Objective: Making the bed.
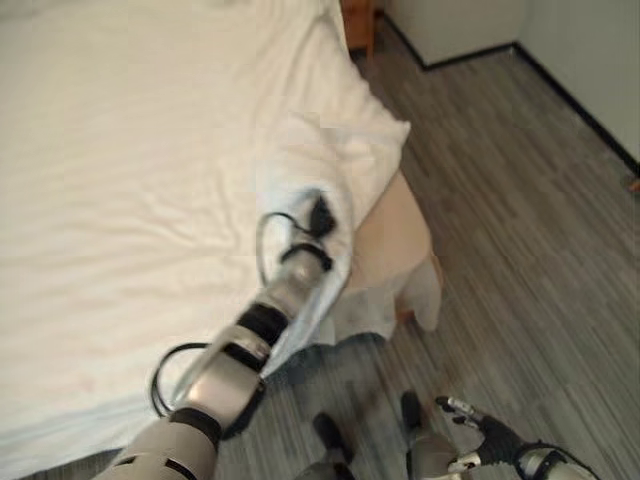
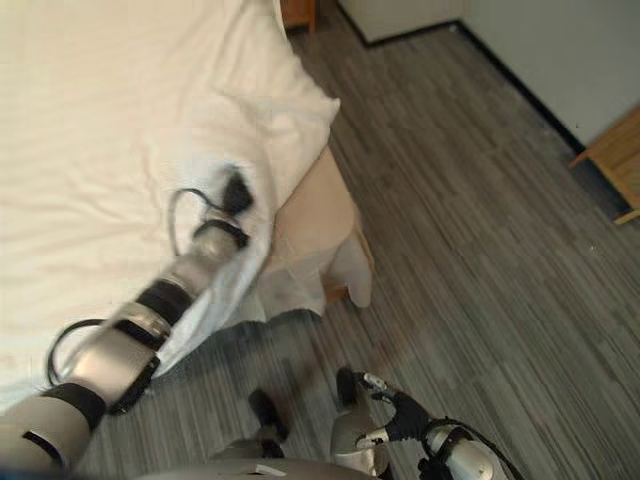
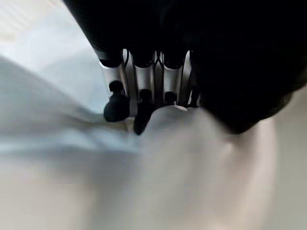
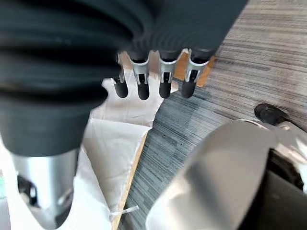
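A white duvet [image 1: 150, 180] covers the bed, and its corner [image 1: 360, 140] lies bunched at the bed's near right corner. My left hand [image 1: 318, 215] reaches onto that corner. In the left wrist view its fingers [image 3: 144, 81] curl down into a raised fold of the white cloth [image 3: 182, 143]. Beside the hand the beige mattress corner [image 1: 395, 240] is bare, with a white sheet end [image 1: 428, 295] hanging below it. My right hand [image 2: 400, 418] hangs low over the floor, away from the bed, with its fingers [image 4: 165, 79] relaxed and holding nothing.
Grey plank floor [image 1: 520, 220] runs along the bed's right side. A wooden nightstand [image 1: 358, 25] stands at the bed's far corner beside a white wall [image 1: 460, 25]. A further wooden piece of furniture [image 2: 615, 160] stands at the far right.
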